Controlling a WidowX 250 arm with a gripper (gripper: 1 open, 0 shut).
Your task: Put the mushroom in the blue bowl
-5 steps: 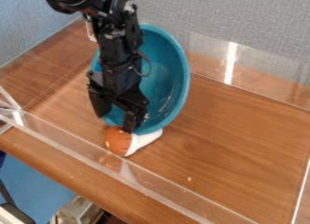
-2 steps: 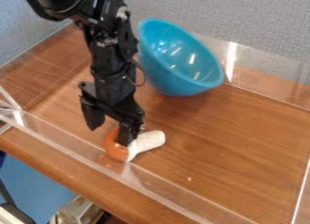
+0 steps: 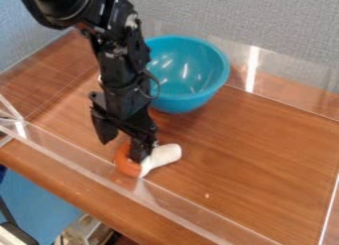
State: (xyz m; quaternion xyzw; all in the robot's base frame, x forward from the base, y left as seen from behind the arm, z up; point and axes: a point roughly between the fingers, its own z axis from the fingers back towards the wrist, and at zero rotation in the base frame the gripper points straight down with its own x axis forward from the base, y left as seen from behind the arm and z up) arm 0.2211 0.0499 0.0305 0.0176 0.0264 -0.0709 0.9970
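On the wooden table (image 3: 252,170), with tool (image 3: 130,140) spread over the mushroom (image 3: 161,158), best to center on the cap, lower straight, then pinch gently.

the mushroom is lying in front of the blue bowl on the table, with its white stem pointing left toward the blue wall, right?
Not quite: the white stem points the other way, to the right in the camera view, with the orange cap at its left end. The mushroom does lie on the table in front of the blue bowl.
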